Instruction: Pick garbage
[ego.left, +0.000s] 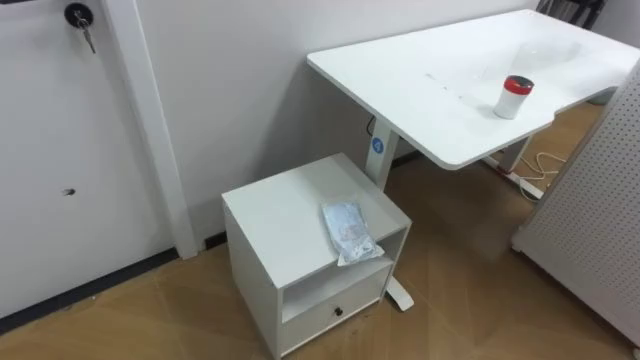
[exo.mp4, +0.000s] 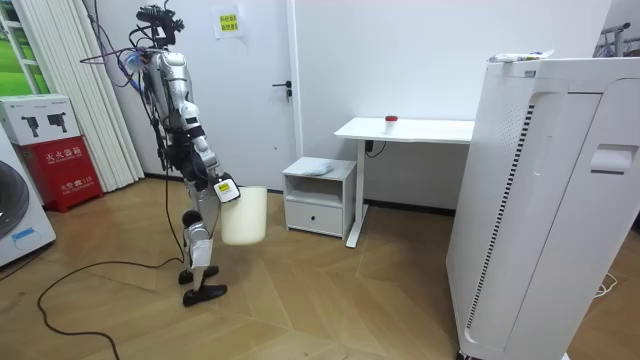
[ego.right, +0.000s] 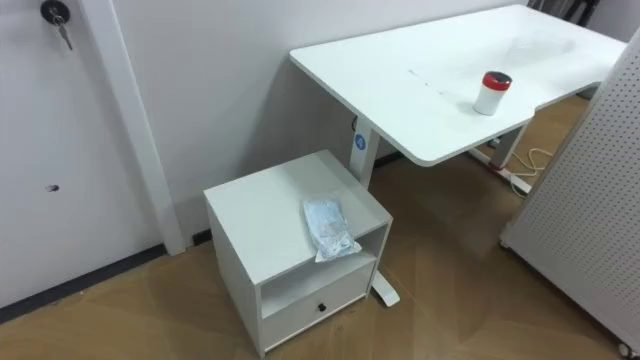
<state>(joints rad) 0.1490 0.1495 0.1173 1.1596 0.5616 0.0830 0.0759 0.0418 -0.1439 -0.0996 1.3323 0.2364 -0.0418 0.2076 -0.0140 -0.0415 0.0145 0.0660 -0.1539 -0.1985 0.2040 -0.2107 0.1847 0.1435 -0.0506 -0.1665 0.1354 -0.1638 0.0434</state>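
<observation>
A crumpled bluish-white plastic wrapper lies on top of a low white cabinet, near its front right corner; it also shows as the wrapper. A small white jar with a red lid stands on the white desk behind. In the room view I stand a step or two from the cabinet, facing it. My right hand hangs at hip height, shut on the rim of a white bin.
A door with a key is to the left of the cabinet. A white perforated panel of a tall white unit stands to the right. A power strip and cable lie under the desk. The wooden floor is open.
</observation>
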